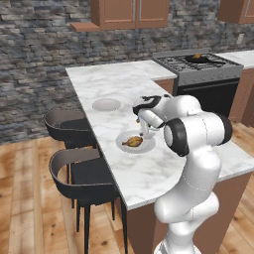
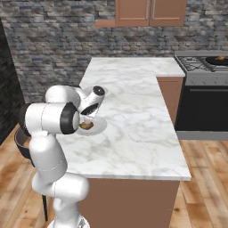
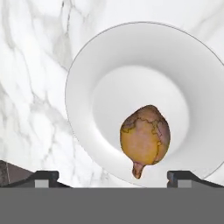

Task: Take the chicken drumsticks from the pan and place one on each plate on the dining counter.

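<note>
The claw point(image 3: 112, 177) hangs just above the near plate point(image 1: 124, 145) on the dining counter point(image 1: 163, 163), its jaws spread wide and holding nothing, fingertips point(image 3: 43, 178) standing to either side of the plate's edge. One chicken drumstick point(image 3: 145, 138) lies free in that plate's well. The second plate point(image 1: 106, 104) sits farther along the counter, bare. On the stove point(image 1: 198, 67) beyond, the black pan point(image 1: 198, 59) holds the other drumstick point(image 1: 197, 56).

Bright even rendered light, soft faint shadows, no glare, slightly coarse
</note>
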